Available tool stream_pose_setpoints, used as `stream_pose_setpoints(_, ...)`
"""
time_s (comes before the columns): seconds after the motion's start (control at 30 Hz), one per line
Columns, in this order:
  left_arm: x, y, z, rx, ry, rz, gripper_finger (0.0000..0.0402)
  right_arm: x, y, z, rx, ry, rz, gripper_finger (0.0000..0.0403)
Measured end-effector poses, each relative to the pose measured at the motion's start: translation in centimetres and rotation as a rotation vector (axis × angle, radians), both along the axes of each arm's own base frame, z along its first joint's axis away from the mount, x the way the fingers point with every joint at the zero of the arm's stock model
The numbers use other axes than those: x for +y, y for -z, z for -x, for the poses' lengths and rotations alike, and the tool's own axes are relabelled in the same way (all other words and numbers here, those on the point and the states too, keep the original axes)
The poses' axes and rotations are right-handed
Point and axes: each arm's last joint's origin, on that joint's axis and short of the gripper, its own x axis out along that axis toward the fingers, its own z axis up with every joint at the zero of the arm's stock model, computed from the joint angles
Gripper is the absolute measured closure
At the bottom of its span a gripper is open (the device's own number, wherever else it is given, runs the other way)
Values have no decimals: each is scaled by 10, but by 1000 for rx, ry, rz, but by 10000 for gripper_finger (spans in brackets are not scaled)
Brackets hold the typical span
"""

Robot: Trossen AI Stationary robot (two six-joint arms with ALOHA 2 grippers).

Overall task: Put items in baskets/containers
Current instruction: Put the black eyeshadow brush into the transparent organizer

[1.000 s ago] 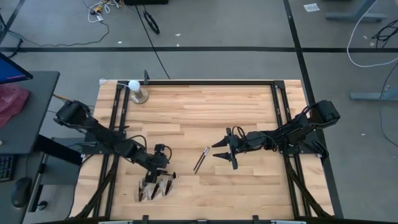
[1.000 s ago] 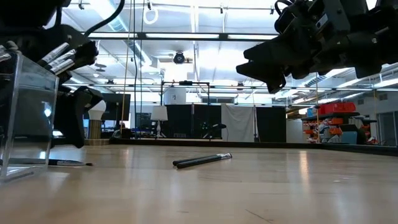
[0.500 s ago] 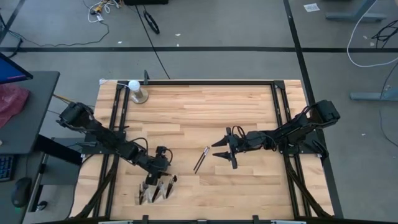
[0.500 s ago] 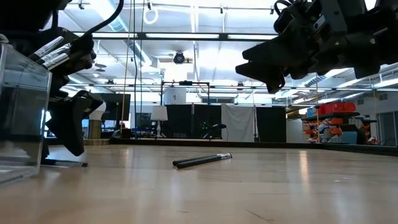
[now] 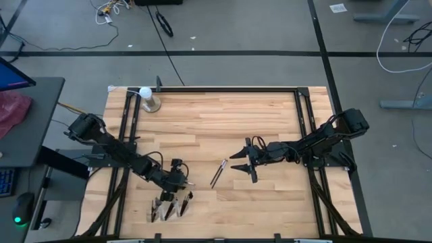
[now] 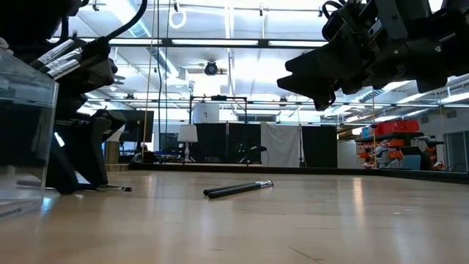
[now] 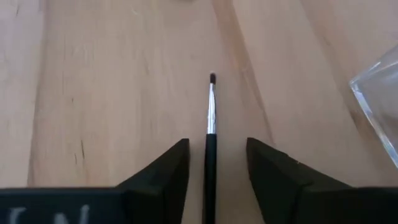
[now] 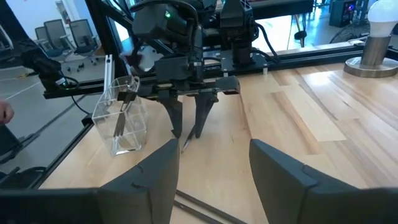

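Where it lies, thin dark-handled brush [image 7: 210,146], silvery ferrule, dark tip

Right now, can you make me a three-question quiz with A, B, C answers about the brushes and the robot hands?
1. Where is the brush by the left gripper?
A. flat on the table, between the fingers
B. in the organizer
C. on the white ball

2. How many brushes lie in front of the right gripper?
A. none
B. two
C. six

3. How is the right gripper?
A. shut on a brush
B. open, empty
C. touching the organizer

Answers:
1 A, the left wrist view shows it on the wood.
2 B, a pair lies side by side.
3 B, its fingers are spread above the table.
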Motion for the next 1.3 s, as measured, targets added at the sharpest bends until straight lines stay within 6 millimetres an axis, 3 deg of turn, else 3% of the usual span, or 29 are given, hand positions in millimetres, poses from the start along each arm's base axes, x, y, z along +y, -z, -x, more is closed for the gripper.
stream_pose_setpoints(0.3,14,1,-6,-12,-76,-27,337,0,0,0,1,0,-3,206)
stream_pose_setpoints(0.57,33,1,-14,-29,-179,-62,391,0,0,0,1,0,-2,206)
stream_pose_setpoints(0.93,79,16,4,-262,-393,83,378,0,0,0,2,-5,-3,206)
stream_pose_setpoints(1.3,82,16,7,-285,-365,120,365,0,0,0,2,-5,-3,206)
